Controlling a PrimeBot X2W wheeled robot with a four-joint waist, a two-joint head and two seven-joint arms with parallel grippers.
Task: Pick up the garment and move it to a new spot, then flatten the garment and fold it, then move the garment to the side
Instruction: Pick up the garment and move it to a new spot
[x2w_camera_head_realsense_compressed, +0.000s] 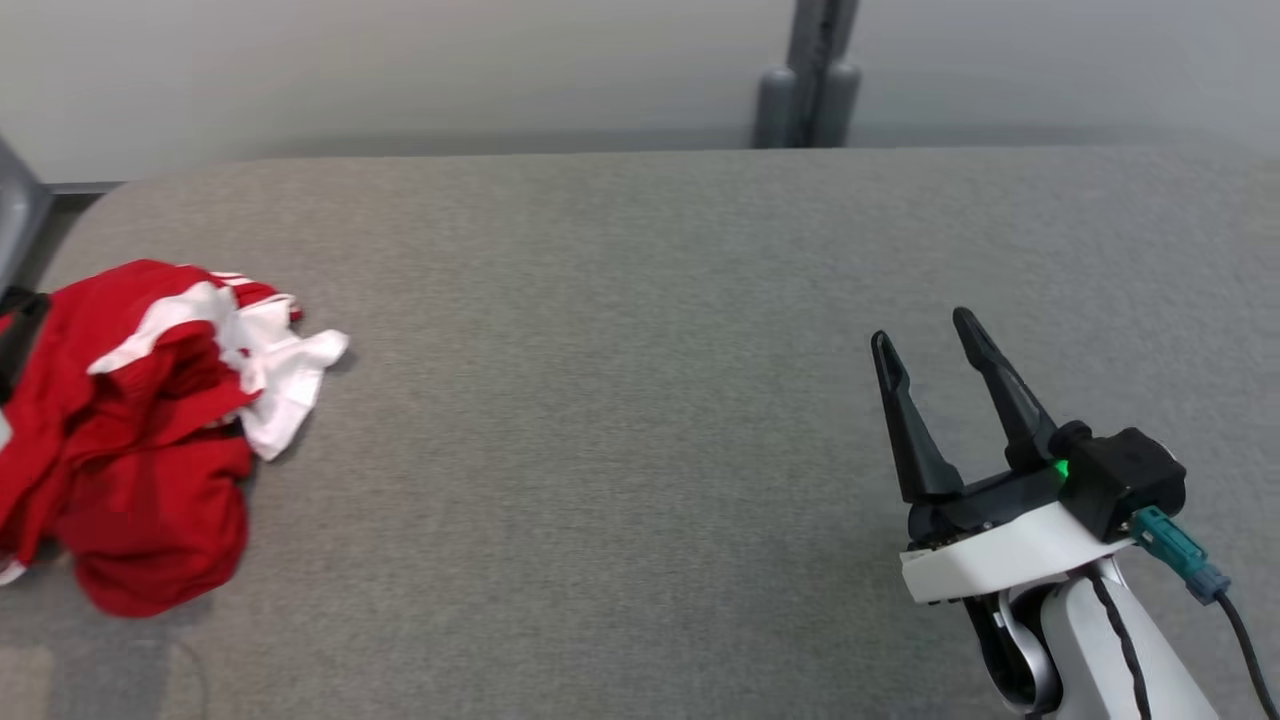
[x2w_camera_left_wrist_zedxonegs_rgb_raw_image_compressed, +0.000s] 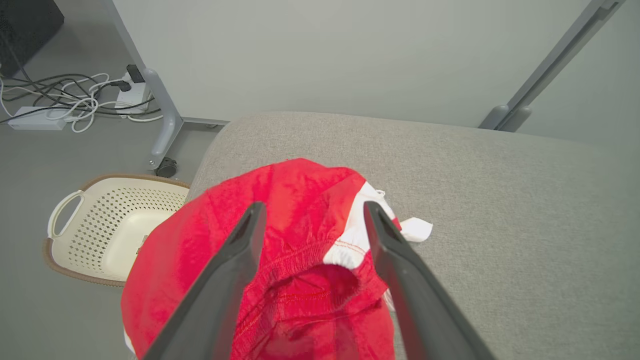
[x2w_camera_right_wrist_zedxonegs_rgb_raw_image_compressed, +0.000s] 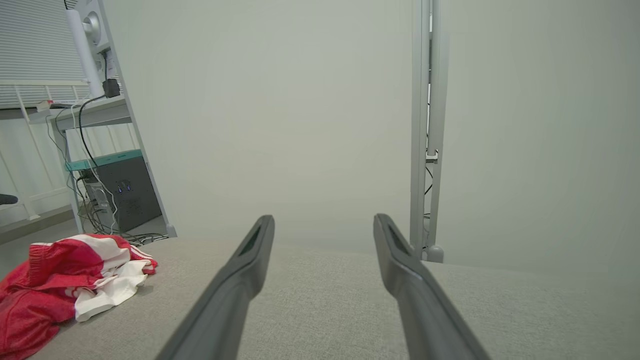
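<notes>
A crumpled red and white garment (x2w_camera_head_realsense_compressed: 140, 430) lies in a heap at the left end of the grey padded table (x2w_camera_head_realsense_compressed: 620, 400). In the left wrist view my left gripper (x2w_camera_left_wrist_zedxonegs_rgb_raw_image_compressed: 312, 212) hovers just above the garment (x2w_camera_left_wrist_zedxonegs_rgb_raw_image_compressed: 295, 200), its two fingers spread wide and empty. The red fabric shows between and beneath them. My right gripper (x2w_camera_head_realsense_compressed: 930, 345) stands open over bare table at the lower right of the head view, far from the heap. In the right wrist view the open right gripper (x2w_camera_right_wrist_zedxonegs_rgb_raw_image_compressed: 325, 225) points at the back wall, and the garment (x2w_camera_right_wrist_zedxonegs_rgb_raw_image_compressed: 75, 280) lies at the far left.
A cream perforated basket (x2w_camera_left_wrist_zedxonegs_rgb_raw_image_compressed: 100, 230) sits on the floor beside the table's left end. Cables and a power strip (x2w_camera_left_wrist_zedxonegs_rgb_raw_image_compressed: 75, 100) lie on the floor near a wheeled frame leg (x2w_camera_left_wrist_zedxonegs_rgb_raw_image_compressed: 162, 125). A grey post (x2w_camera_head_realsense_compressed: 815, 70) stands behind the table's far edge.
</notes>
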